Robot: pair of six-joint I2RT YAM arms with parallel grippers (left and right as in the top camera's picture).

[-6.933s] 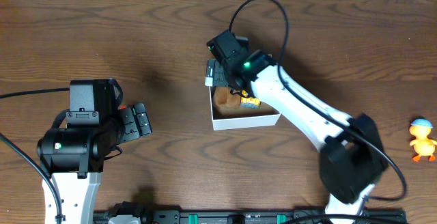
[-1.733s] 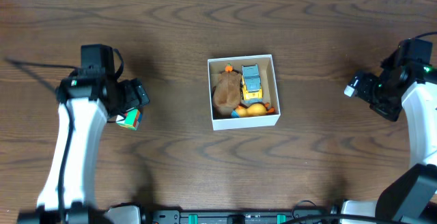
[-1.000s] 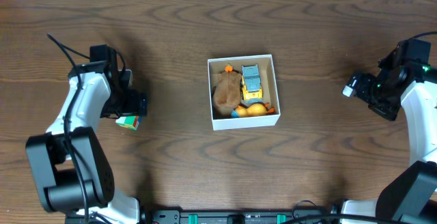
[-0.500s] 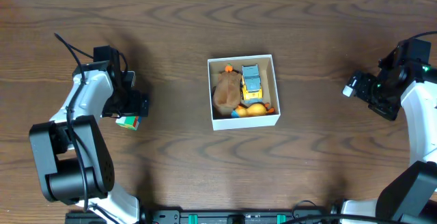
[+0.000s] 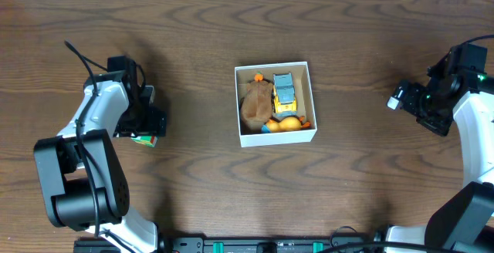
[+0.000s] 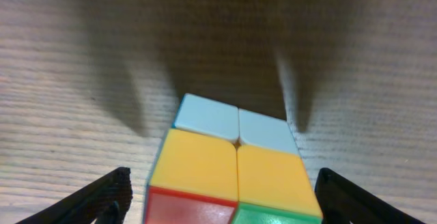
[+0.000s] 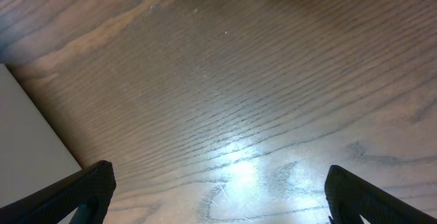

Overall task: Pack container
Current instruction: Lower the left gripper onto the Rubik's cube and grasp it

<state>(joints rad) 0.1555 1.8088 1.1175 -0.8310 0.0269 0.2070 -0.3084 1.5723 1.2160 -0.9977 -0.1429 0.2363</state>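
Note:
The container (image 5: 278, 136) is a small white-walled box at the table's middle. It holds a brown plush (image 5: 255, 105), a yellow and blue toy truck (image 5: 284, 91) and an orange duck (image 5: 287, 124). A multicoloured puzzle cube (image 5: 145, 139) lies on the table at the left. My left gripper (image 5: 147, 128) is down over it. In the left wrist view the cube (image 6: 232, 162) sits between the open fingers (image 6: 225, 203), with a gap on each side. My right gripper (image 5: 407, 99) is open and empty at the far right, above bare wood (image 7: 225, 190).
The wooden table (image 5: 201, 37) runs to a white edge at the back. A pale surface (image 7: 27, 135) shows at the left of the right wrist view. Cables trail behind the left arm.
The right arm has left the container and drawn back to the far right. The left gripper has moved over the cube and come down around it, shifting only slightly in the last half second.

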